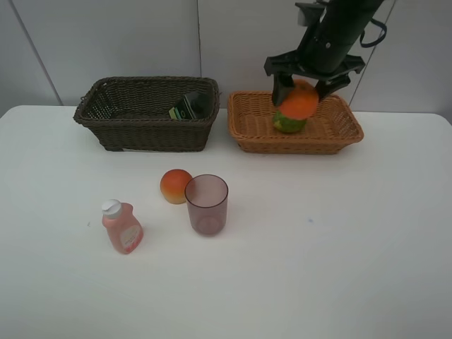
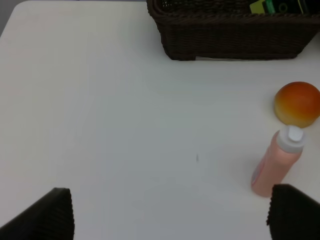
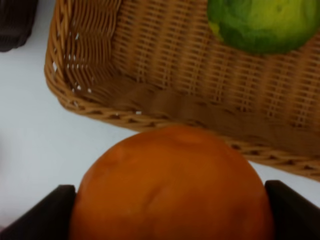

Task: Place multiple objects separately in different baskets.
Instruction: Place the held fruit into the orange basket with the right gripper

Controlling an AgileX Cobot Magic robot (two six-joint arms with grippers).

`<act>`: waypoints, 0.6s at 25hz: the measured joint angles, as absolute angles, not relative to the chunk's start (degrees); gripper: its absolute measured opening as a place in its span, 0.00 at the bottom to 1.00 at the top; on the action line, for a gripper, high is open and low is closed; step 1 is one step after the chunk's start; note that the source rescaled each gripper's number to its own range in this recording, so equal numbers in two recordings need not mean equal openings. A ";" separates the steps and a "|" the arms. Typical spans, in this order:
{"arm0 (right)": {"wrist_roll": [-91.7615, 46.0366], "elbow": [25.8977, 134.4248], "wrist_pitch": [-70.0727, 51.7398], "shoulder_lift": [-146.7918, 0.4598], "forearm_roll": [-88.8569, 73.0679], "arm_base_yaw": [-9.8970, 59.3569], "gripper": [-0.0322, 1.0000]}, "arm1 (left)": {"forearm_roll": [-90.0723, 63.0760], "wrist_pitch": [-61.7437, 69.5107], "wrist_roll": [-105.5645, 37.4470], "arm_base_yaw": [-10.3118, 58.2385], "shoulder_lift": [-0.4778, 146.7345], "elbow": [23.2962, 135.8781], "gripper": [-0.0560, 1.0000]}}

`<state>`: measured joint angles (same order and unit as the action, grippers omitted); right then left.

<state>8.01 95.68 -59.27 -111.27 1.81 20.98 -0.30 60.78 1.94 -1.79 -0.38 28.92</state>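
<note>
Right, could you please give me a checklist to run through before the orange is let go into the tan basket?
1. Orange held by the right pincer: ok, a finger on each side.
2. Orange over the inside of the tan basket: cannot tell; the high view lines them up, but the wrist view shows the rim close by.
3. Room in the tan basket: ok, only the lime lies there, with bare weave beside it.
4. Orange clear of the lime: cannot tell; they overlap in the high view.
5. Left pincer out of the way: ok, open, by the pink bottle.
</note>
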 joint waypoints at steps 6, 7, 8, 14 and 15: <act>8.07 99.26 -52.82 -116.60 3.80 20.50 0.65 | -0.30 60.78 1.94 -1.79 -0.38 28.92 1.00; 8.07 99.30 -51.93 -117.07 3.93 20.22 0.65 | -0.30 60.78 1.94 -1.79 -0.38 28.92 1.00; 8.14 99.35 -51.44 -117.46 3.93 19.92 0.65 | -0.30 60.78 1.94 -1.79 -0.38 28.92 1.00; 9.25 99.35 -51.00 -118.24 4.73 16.03 0.65 | -0.30 60.78 1.94 -1.79 -0.38 28.92 1.00; 9.39 99.41 -50.87 -118.59 4.97 15.45 0.65 | -0.30 60.78 1.94 -1.79 -0.38 28.92 1.00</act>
